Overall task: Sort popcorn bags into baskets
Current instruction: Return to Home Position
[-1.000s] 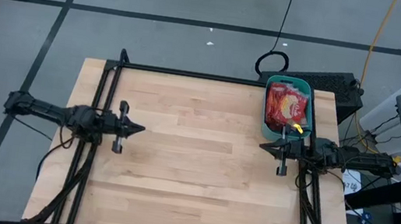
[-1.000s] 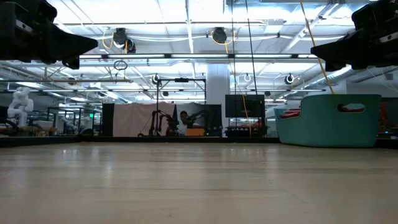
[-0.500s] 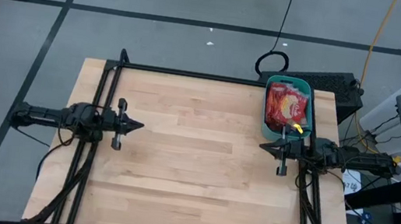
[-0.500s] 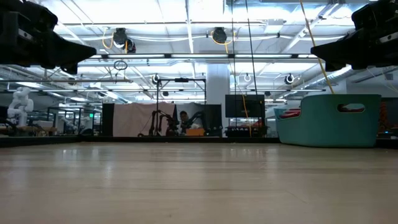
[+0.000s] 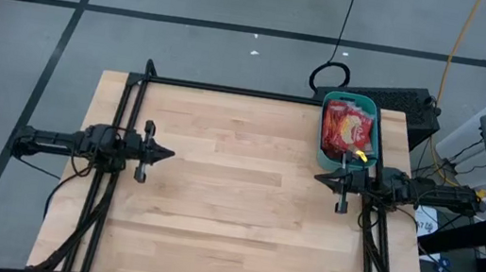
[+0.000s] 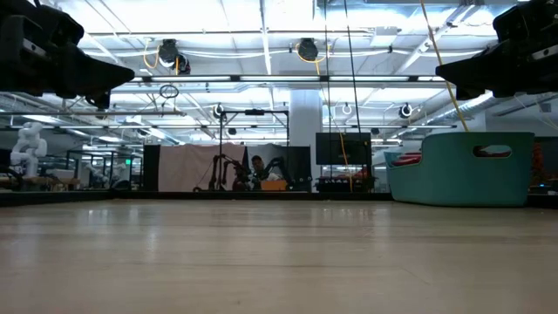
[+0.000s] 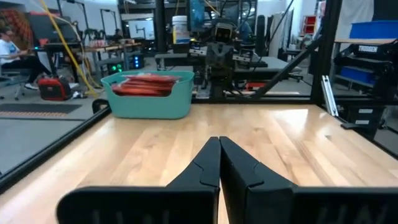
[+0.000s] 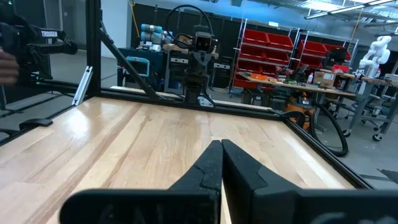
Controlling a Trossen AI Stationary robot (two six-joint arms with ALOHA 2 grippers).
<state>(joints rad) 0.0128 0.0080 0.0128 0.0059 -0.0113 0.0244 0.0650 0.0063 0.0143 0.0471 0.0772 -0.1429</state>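
A teal basket (image 5: 348, 130) stands at the table's far right, resting on its base, with red popcorn bags (image 5: 347, 127) piled inside; it also shows in the low view (image 6: 462, 168) and the left wrist view (image 7: 149, 93). My left gripper (image 5: 169, 154) hovers shut above the table's left side, pointing level toward the right. My right gripper (image 5: 318, 176) hovers shut at the right side, just near of the basket, pointing level toward the left. Neither holds anything.
A black metal frame (image 5: 230, 89) runs along the table's far edge and down both sides. The wooden tabletop (image 5: 232, 211) lies between the two arms. A black box (image 5: 414, 108) and cables sit beyond the far right corner.
My left arm has swung slightly toward the table's near edge and straightened, so its gripper now points squarely toward the right. The right arm has kept still.
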